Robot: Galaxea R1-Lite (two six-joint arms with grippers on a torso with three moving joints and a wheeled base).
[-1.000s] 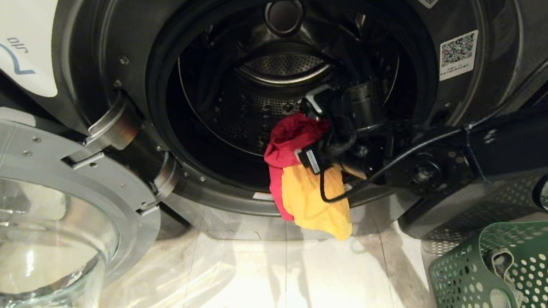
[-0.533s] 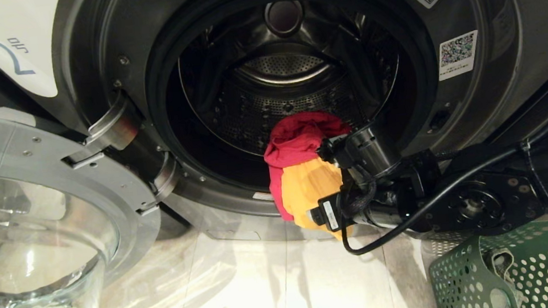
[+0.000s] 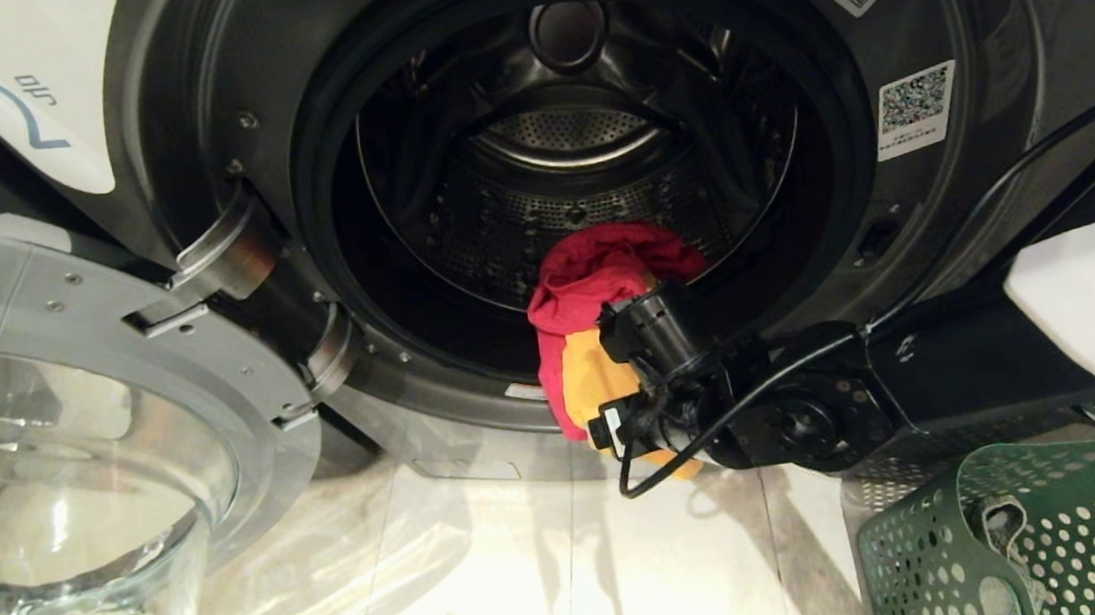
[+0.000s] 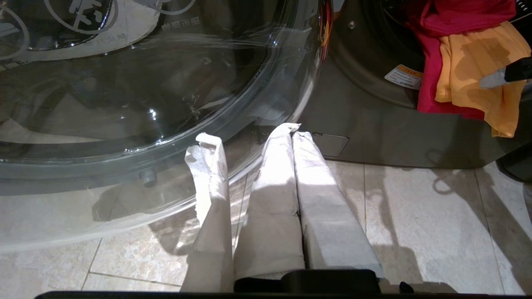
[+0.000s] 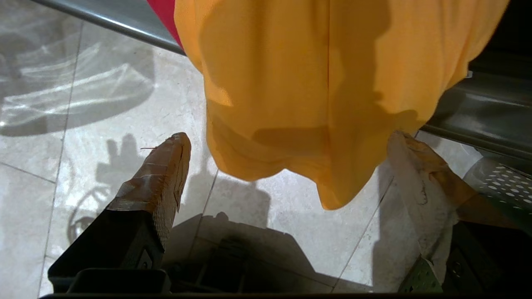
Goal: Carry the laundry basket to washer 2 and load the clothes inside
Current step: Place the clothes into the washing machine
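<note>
Change: the right hand (image 5: 286, 166) has let the clothes (image 3: 594, 273) go, backed out of the drum and dropped below the door rim.
Right hand: spread wide, gripping nothing, its fingers (image 5: 160, 182) either side of the yellow hem, pointing mostly down.
Left hand (image 4: 266, 199): closed, empty, parked low near the open glass door (image 3: 49, 446).
Clothes: draped over the door lip of washer 2 (image 3: 982, 24), red part inside, yellow part hanging outside.
Meaning: the load is only half in; likely the hanging part needs pushing into the drum.
Basket (image 3: 1022, 543): on the floor at lower right, beside the washer.
Count: one washer, one basket, one red garment, one yellow garment.
</note>
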